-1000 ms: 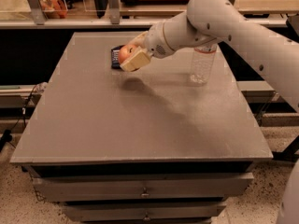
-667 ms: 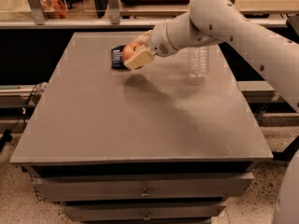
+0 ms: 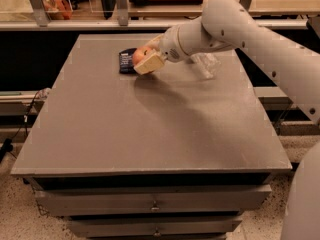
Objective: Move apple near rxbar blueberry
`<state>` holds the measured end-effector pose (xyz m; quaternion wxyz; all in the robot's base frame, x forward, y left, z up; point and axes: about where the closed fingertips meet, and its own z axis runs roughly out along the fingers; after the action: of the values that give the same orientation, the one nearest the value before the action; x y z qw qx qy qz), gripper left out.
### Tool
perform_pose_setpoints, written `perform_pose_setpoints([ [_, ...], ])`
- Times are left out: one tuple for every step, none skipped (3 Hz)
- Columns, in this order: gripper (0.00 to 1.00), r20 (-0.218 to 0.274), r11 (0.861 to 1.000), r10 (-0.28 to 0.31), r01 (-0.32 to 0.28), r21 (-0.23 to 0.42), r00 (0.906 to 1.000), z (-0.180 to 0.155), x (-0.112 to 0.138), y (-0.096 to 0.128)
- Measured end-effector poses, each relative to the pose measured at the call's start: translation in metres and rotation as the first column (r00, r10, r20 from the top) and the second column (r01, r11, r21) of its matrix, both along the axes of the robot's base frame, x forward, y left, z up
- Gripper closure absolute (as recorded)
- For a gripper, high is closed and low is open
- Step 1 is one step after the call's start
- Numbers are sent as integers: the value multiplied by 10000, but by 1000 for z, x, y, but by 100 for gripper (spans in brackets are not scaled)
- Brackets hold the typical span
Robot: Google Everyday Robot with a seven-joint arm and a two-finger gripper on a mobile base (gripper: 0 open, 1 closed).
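Since the apple (image 3: 139, 54) is already gripped, the relation that counts is apple vs. bar, not jaws vs. apple. Gripper (image 3: 145, 60) is at far side of table (image 3: 150, 134), view-left of centre. Arm (image 3: 240, 29) reaches in from view-right. Jaws closed on apple: one tan finger pad (image 3: 150, 64) on its near side, other finger hidden behind fruit. Apple is red-orange, shows above and view-left of pad.

Rxbar blueberry (image 3: 125, 62): dark navy, flat on table, long axis approx. near-to-far in view. Lies immed. view-left of jaws. Apple's left edge overlaps bar's right edge in view. Can't tell if they touch, or if apple is over the bar vs. just beside it. Can't tell either if apple rests on table or hangs a little above.

Clear bottle (image 3: 206, 64) is well apart on view-right, other side of wrist. No part in this.

Judgement: carry approx. done, place step in hand. Next move prob. straight down + open, w/ no travel further view-left. Risk: if apple is over bar edge it lands on wrapper and tips off. Round fruit may also roll on release. Small bias to view-right would keep it beside bar, not on it.
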<state>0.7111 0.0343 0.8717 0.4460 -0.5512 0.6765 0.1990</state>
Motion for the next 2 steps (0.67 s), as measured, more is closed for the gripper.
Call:
perform_pose_setpoints([
  [99, -44, 9999, -102, 102, -40, 9999, -2, 3, -4],
  [78, -139, 9996, -257, 255, -149, 9996, -3, 7, -11],
])
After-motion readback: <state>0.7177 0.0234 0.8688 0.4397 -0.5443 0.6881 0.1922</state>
